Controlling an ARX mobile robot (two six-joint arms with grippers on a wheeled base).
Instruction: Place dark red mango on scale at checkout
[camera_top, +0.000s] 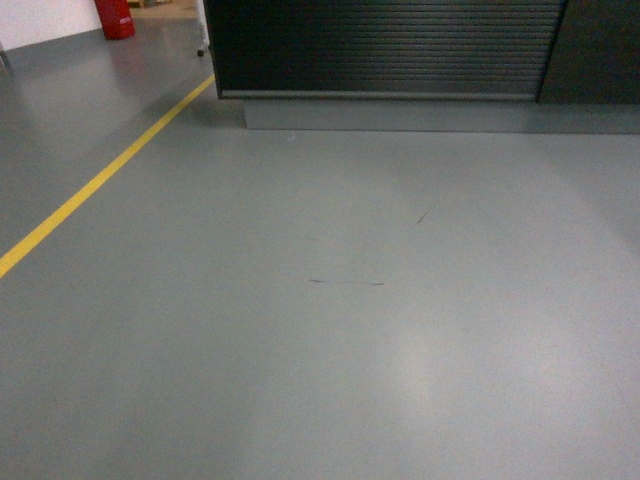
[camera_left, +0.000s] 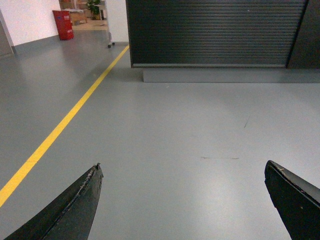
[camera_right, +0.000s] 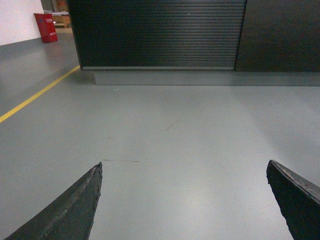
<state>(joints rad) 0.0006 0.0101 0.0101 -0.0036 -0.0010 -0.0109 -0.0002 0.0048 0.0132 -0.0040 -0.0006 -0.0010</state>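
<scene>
The floor (camera_top: 330, 330) filling most of the head view is smooth grey, with a soft sheen and a few thin dark scuffs near the middle. A painted yellow line (camera_top: 100, 180) crosses its left side, flat and matt. At the top, the checkout (camera_top: 390, 45) shows a dark, finely ribbed front panel with a dull finish above a plain matt grey base. Both wrist views show black fingers (camera_left: 75, 210) (camera_right: 75, 210) low in the frame, matt, with roughened, worn edges
</scene>
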